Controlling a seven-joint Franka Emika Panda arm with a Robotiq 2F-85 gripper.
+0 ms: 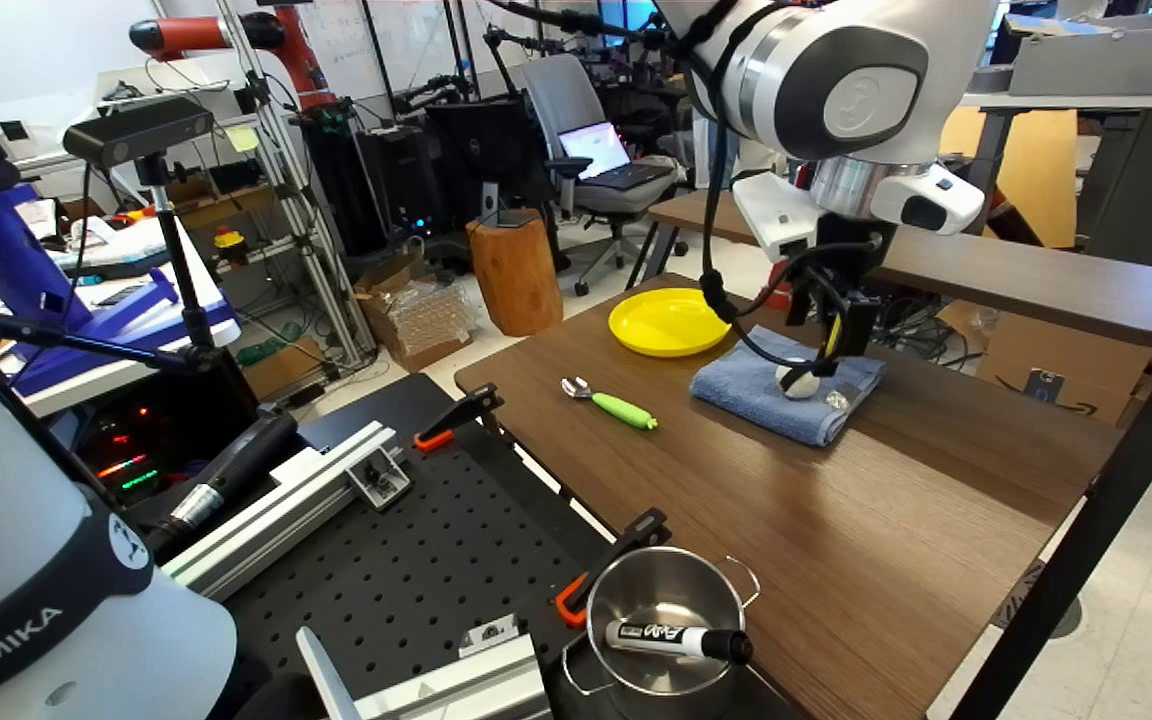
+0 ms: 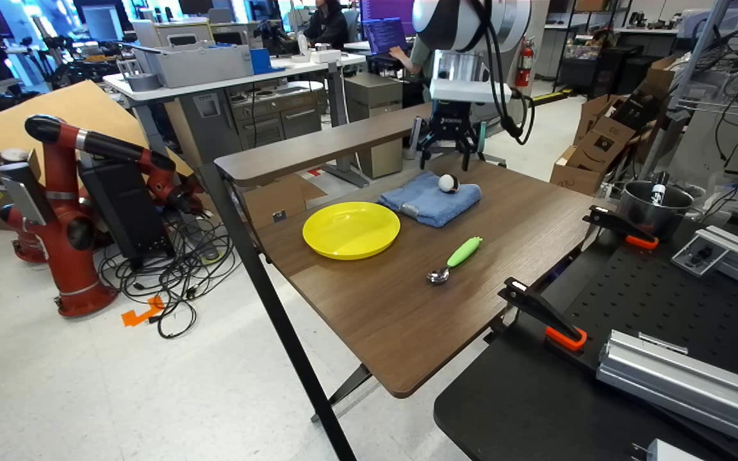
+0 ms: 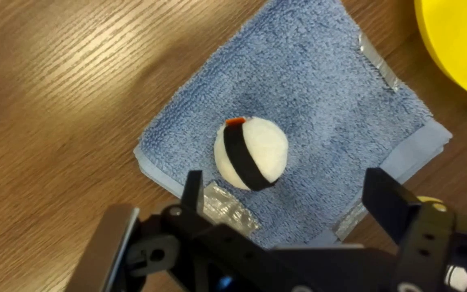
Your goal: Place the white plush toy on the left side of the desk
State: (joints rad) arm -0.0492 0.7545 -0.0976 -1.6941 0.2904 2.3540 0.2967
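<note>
The white plush toy (image 3: 268, 148) is a small white ball with a black band and an orange-red tab. It rests on the blue folded cloth and also shows in both exterior views (image 1: 794, 386) (image 2: 446, 184). The brown wood-top desk (image 1: 706, 520) carries the cloth; it also shows in an exterior view (image 2: 369, 314). My gripper (image 2: 446, 161) is open and empty above the cloth. In the wrist view its fingertips (image 3: 284, 182) are wide apart, and the toy appears ahead of them, nearer the left finger. Gripper parts cover some of the toy in an exterior view.
The blue cloth (image 2: 430, 206) has silver tape patches. A yellow plate (image 2: 351, 230) lies beside it. A spoon with a green handle (image 2: 464, 251) lies on the desk. A metal pot (image 1: 626, 580) holding a marker (image 1: 671, 638) stands by the black perforated board (image 1: 436, 560). A raised wooden shelf (image 2: 330, 144) runs behind.
</note>
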